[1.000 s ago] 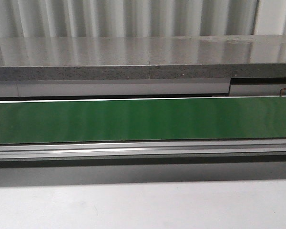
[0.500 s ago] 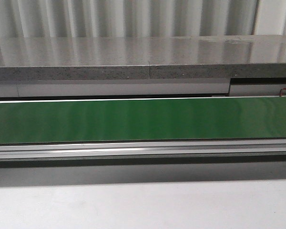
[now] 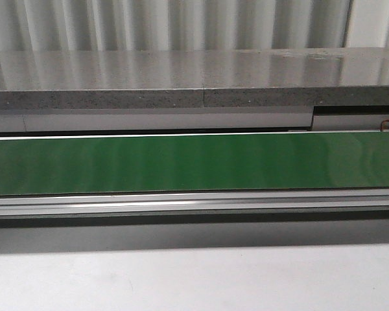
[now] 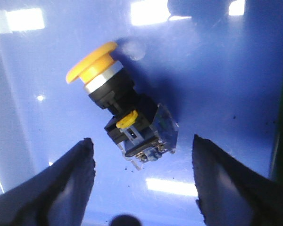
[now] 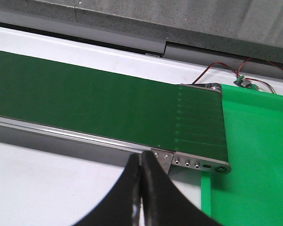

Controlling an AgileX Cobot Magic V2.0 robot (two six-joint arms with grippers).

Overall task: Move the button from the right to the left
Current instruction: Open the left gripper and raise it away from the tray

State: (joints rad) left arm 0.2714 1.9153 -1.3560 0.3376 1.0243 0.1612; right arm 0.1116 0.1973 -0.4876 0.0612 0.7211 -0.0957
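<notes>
You are looking down through the left gripper (image 4: 141, 183) at the button (image 4: 125, 108), which is lying on its side on a glossy blue surface (image 4: 217, 70), its yellow cap (image 4: 91, 61) pointing away from the fingers and its boxy contact block (image 4: 144, 134) nearest them. The left jaws are standing wide apart with nothing between them, one on each side of the block and clear of it. The right gripper (image 5: 141, 188) is hanging over the white table (image 5: 47, 179) beside the near rail of the green conveyor belt (image 5: 99, 103), its fingers pressed together on nothing. In the front view you are seeing only the belt (image 3: 194, 162) and the grey shelf (image 3: 194, 78) behind it; neither arm nor the button is showing there. The risk you are facing is a skewed grasp: the button is lying at a slant to the fingers, so closing on it as it lies is likely to twist it or squeeze it out sideways on that slick surface. The round cap is also liable to roll if a fingertip nudges it first. Bright glare spots are hiding parts of the blue surface, so judging height is harder.
</notes>
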